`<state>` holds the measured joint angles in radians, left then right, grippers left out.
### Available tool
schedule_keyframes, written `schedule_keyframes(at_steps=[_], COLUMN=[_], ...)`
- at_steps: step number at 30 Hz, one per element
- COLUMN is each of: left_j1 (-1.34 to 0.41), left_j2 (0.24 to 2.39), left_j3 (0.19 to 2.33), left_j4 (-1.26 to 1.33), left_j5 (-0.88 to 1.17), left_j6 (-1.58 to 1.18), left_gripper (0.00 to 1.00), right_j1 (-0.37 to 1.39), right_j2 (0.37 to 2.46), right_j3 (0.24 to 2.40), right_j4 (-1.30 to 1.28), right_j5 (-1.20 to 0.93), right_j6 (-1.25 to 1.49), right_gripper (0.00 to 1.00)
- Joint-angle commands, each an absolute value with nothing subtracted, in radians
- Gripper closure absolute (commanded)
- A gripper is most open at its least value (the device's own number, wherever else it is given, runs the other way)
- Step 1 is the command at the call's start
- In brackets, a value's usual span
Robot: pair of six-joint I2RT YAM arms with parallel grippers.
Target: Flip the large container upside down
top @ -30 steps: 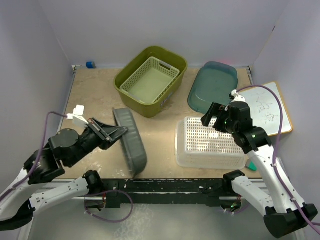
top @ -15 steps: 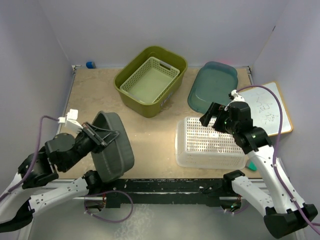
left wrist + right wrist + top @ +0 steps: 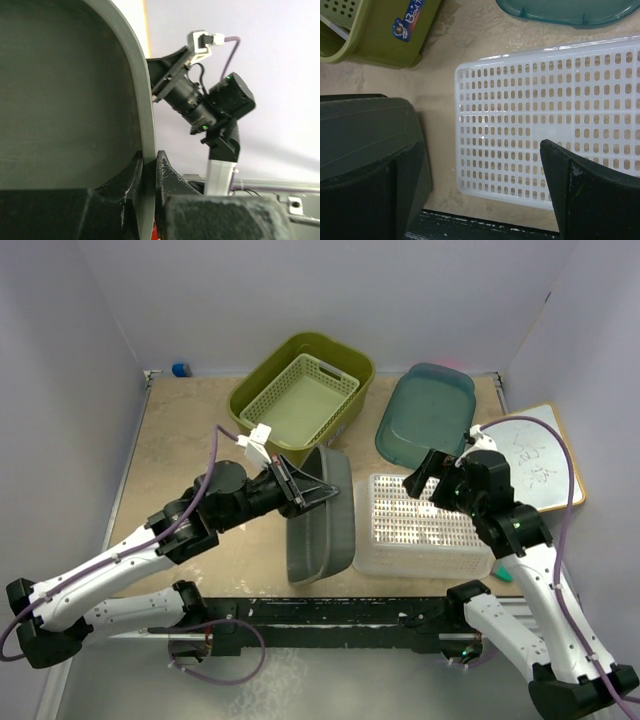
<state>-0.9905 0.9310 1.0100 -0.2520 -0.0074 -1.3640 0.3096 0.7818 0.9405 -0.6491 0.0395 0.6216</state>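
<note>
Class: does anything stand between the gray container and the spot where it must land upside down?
Possibly. The left end effector holds the gray container on edge; the white basket lies close on its right, blocking a fall that way.

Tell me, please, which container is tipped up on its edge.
The dark grey container, its rim pinched by the left fingers; the olive bin, white basket and teal tub all lie flat.

large grey container [image 3: 322, 525], tipped up on edge, rim pinched, just beside white basket [image 3: 425, 530]
</note>
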Motion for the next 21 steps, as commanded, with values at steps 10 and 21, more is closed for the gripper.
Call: schedule_keyframes(at_steps=[10,21], left_j1=[-0.965,-0.716], left_j2=[0.909,0.812], left_j3=[0.855,0.608], left_j4=[0.273,0.38], left_j5=[0.116,0.307], left_j6=[-1.55,-1.701], left_gripper=[1.0,1.0], right_j1=[0.314,0.314], right_j2=[0.783,0.78], right_j3=[0.931,0.931], right_j4=[-0.627,-0.642], right_j5=[0.072,0.072], right_j6=[0.616,0.615], right_gripper=[0.0,0.0])
